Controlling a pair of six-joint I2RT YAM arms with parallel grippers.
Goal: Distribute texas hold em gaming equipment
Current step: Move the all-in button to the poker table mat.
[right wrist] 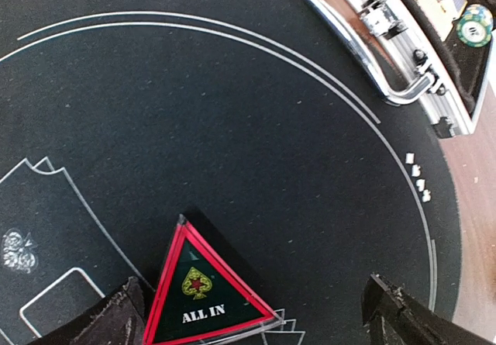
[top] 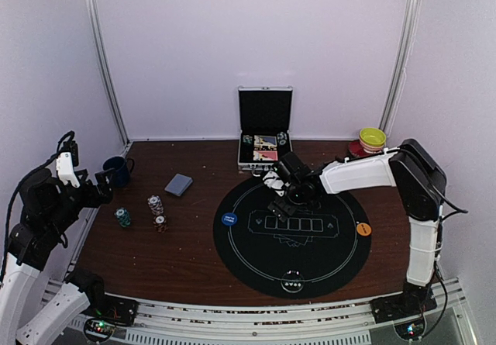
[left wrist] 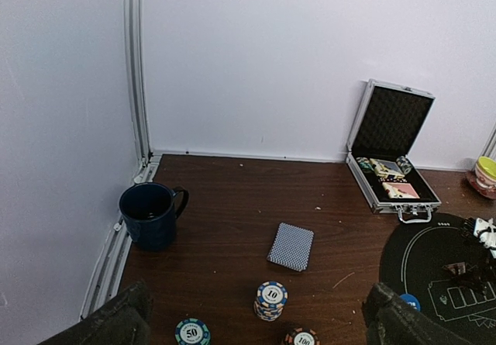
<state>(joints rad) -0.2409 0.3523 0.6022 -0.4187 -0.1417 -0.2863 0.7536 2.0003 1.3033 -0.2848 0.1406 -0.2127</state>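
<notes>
While I watch from above, my right gripper (top: pixel 280 201) hangs wide open and empty over the black mat (top: pixel 256 256), with the card deck (top: pixel 178 184) at the mat's nine o'clock and the chips (top: pixel 156 204) near it. On the left wrist view, the left gripper (left wrist: pixel 257 306) gapes empty. On the right wrist view, a triangular marker (right wrist: pixel 205 291) lies between the spread fingers.

Face-down card deck (top: pixel 178 184) lies near three chip stacks (top: pixel 156 204); blue button (top: pixel 229 219) and orange button (top: pixel 363 228) rest on mat (top: pixel 325 260).
</notes>
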